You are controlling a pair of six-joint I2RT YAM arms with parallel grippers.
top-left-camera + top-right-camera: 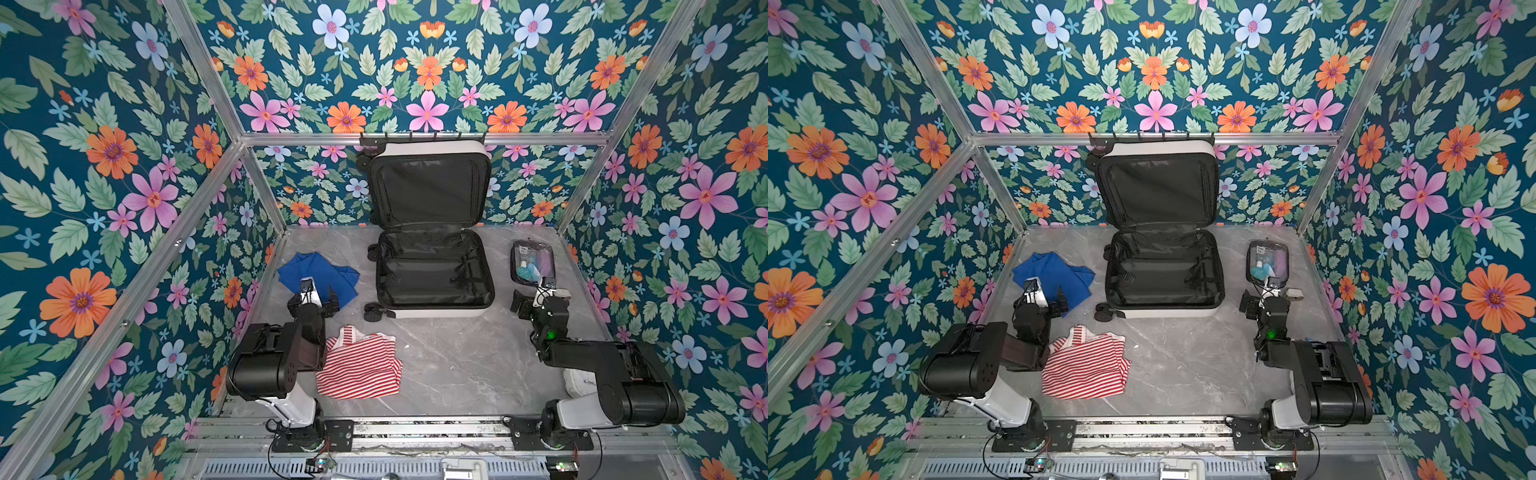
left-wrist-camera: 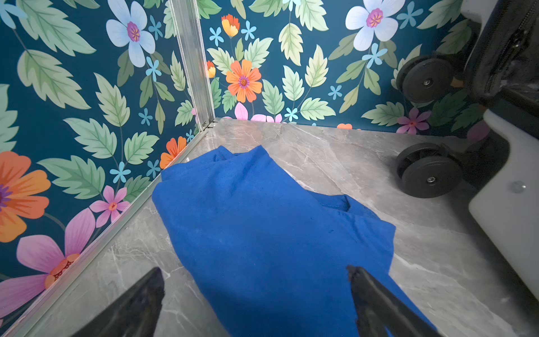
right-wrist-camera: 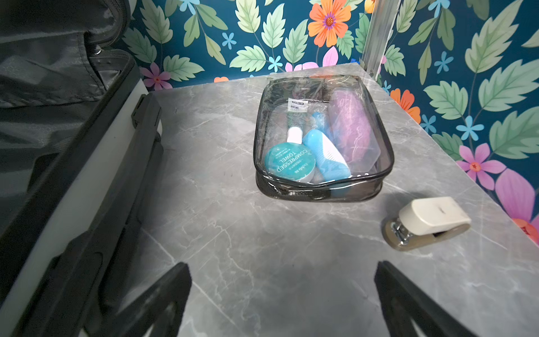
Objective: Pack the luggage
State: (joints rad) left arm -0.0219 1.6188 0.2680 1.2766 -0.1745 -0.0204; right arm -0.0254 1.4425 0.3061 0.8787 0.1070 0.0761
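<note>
Luggage (image 1: 440, 313); left gripper (image 2: 255, 271), right gripper (image 3: 282, 265) wide-open

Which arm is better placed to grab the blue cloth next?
Left. The left gripper, open, hangs right over the cloth. The right gripper, also open, faces the pouch on the other side of the suitcase, which lies between it and the cloth.
</note>
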